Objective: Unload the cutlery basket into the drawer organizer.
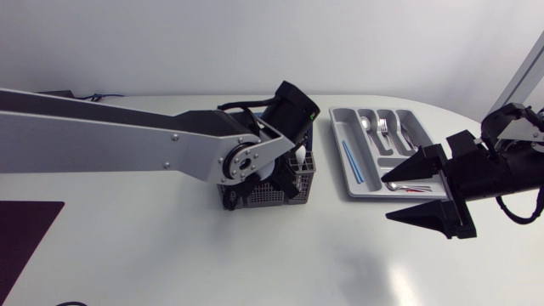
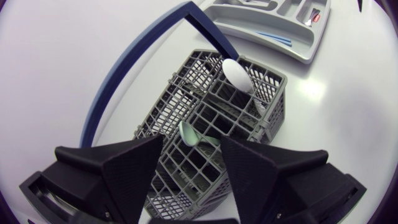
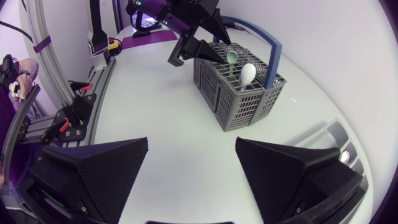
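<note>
Left gripper point(image 2: 191, 157), spread above the grey mesh plastic cutlery basket point(image 2: 273, 115) at the centre of the white desk point(image 2: 56, 68), should drop straight and pinch the upright pale green spoon point(image 2: 188, 133) squarely, avoiding the white spoon point(image 2: 239, 74) beyond.

One basket point(image 3: 242, 106), one organizer point(image 1: 348, 174), one white spoon point(image 2: 236, 73), one green spoon point(image 2: 189, 134).
</note>
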Controlling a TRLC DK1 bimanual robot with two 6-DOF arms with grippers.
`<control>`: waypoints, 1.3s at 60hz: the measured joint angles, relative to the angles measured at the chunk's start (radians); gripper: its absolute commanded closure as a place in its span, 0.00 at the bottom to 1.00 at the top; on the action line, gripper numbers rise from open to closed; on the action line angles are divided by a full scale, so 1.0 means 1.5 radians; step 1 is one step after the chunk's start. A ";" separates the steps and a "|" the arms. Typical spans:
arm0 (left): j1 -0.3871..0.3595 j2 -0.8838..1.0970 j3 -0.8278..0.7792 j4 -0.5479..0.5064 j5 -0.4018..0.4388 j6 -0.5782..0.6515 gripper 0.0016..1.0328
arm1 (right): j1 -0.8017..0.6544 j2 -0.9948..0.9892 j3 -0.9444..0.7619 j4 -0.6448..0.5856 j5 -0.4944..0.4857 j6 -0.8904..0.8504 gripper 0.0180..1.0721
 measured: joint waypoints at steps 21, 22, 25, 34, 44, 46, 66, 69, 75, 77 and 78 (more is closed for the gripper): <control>0.000 0.012 0.000 0.000 -0.005 -0.007 0.42 | 0.001 -0.016 -0.021 0.005 0.000 0.001 0.04; 0.000 0.012 0.000 0.000 -0.005 -0.007 0.42 | 0.001 -0.016 -0.022 0.005 0.001 0.003 0.04; 0.001 0.012 0.000 0.000 -0.005 -0.007 0.42 | 0.001 -0.019 -0.022 0.005 0.000 0.006 0.04; 0.002 0.012 0.001 0.000 -0.005 -0.007 0.42 | 0.005 -0.025 -0.022 0.005 0.001 0.015 0.04; 0.005 0.012 0.007 -0.001 -0.005 -0.007 0.42 | 0.010 -0.027 -0.022 0.005 0.001 0.017 0.04; 0.006 0.012 0.009 -0.001 -0.005 -0.007 0.42 | 0.012 -0.027 -0.022 0.005 0.001 0.018 0.04; 0.015 0.011 0.017 -0.009 -0.005 -0.010 0.51 | 0.037 -0.029 -0.022 0.042 0.007 0.062 0.04; 0.015 0.011 0.023 -0.020 -0.004 -0.013 0.51 | 0.043 -0.030 -0.022 0.055 0.010 0.071 0.04; 0.015 0.011 0.035 -0.031 -0.002 -0.017 0.51 | 0.057 -0.030 -0.026 0.076 0.019 0.092 0.04; 0.015 0.011 0.039 -0.032 -0.001 -0.017 0.51 | 0.062 -0.030 -0.028 0.080 0.019 0.099 0.04; 0.015 0.011 0.041 -0.034 0.001 -0.017 0.51 | 0.064 -0.030 -0.030 0.084 0.020 0.101 0.04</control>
